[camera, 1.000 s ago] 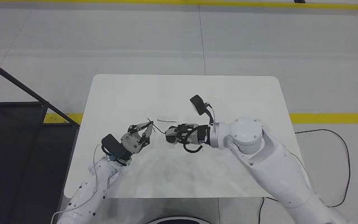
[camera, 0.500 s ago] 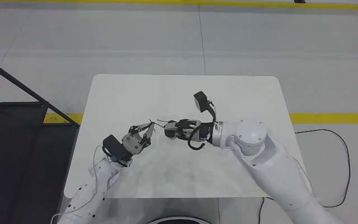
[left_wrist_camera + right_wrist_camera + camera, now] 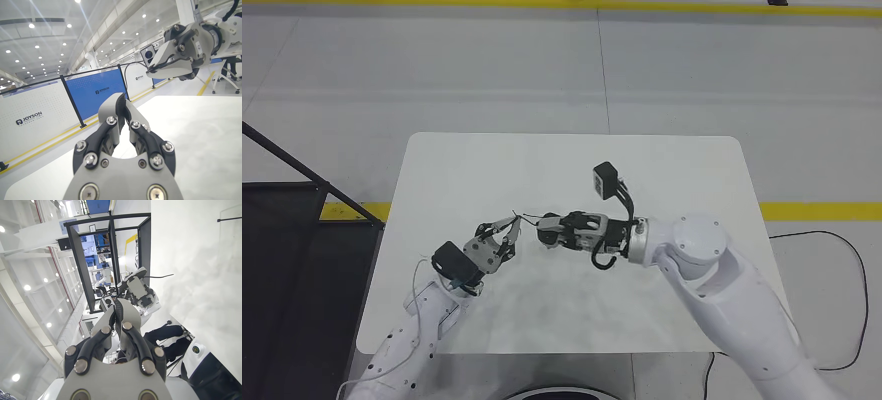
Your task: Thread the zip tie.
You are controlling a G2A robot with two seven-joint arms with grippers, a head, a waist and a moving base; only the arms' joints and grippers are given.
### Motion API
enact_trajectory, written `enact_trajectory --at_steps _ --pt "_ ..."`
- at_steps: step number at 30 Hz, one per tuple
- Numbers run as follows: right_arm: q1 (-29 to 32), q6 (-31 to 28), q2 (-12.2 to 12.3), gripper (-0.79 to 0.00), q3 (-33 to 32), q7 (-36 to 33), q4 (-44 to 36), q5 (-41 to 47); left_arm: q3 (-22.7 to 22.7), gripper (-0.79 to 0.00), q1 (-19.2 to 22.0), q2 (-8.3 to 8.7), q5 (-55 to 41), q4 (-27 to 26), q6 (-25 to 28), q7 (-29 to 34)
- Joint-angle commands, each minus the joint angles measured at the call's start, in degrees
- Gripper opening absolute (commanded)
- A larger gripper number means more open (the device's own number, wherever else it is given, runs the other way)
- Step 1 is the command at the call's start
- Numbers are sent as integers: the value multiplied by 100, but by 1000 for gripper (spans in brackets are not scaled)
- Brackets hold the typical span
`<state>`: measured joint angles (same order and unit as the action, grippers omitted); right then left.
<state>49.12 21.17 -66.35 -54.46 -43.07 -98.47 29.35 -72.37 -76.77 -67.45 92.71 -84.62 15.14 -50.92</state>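
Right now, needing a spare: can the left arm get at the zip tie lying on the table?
Probably not yet: the spare zip tie lies uncovered on the table, but the left gripper is shut on the held tie.

Top view looks down on the table [image 3: 682, 170]; facing wrist views share left gripper [image 3: 123, 99], right gripper [image 3: 151, 70].

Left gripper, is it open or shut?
Shut: the left gripper has its fingers pressed together, and the right wrist view shows a thin black zip tie sticking out of it.

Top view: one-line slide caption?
Left tool and right tool, both shut on zip tie, tips nearly meeting above the table.
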Motion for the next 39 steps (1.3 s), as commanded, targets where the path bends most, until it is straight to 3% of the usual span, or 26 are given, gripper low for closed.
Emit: enact_trajectory --at_steps 1,14,39 --pt "22 -26 4 -785 -26 -36 2 -2 -5 -785 1 -2 17 7 -71 16" --pt "-52 422 2 -785 149 56 -29 -689 52 -785 36 -28 -15 43 -203 1" --pt "-396 1432 -199 -785 495 853 105 -990 22 -785 28 -37 -152 54 -128 -109"
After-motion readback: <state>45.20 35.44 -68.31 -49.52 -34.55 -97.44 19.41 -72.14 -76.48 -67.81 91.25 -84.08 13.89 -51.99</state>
